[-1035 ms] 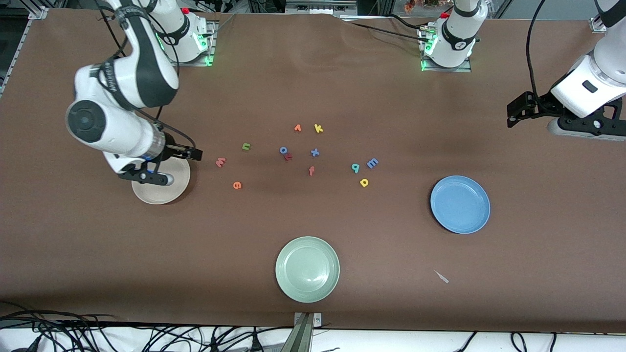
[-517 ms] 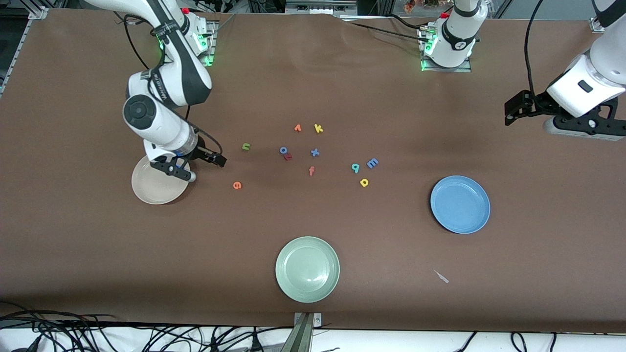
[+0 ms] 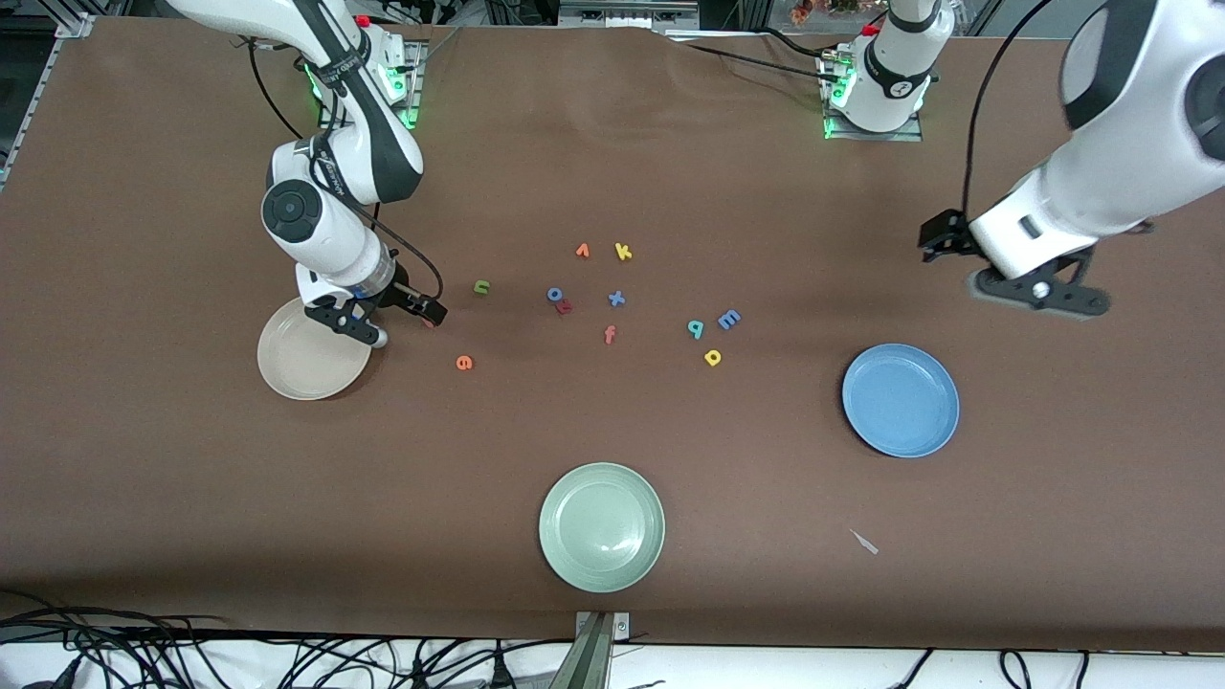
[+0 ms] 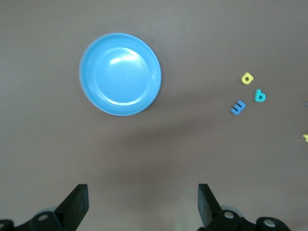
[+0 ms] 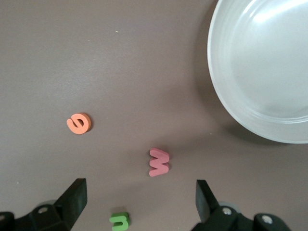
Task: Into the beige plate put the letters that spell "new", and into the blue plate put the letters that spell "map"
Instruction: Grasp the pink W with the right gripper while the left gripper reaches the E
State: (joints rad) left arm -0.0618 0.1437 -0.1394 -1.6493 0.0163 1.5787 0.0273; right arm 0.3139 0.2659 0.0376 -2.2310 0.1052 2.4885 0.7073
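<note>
A brown table (image 3: 612, 172) carries scattered foam letters and three plates. From the front, the right hand (image 3: 426, 314) hovers open over the pink w beside the beige plate (image 3: 297, 368); the left hand (image 3: 943, 241) hangs open, empty, above bare table near the blue plate (image 3: 900, 400).

In the left wrist view, m (image 4: 237, 107), a (image 4: 247, 78) and p (image 4: 260, 96) cluster tightly, so one grab could nudge neighbours.

The right wrist view shows w (image 5: 159, 162) lying flat, with n (image 5: 119, 221) and e (image 5: 78, 123) nearby; thin foam may slip between the fingers.
</note>
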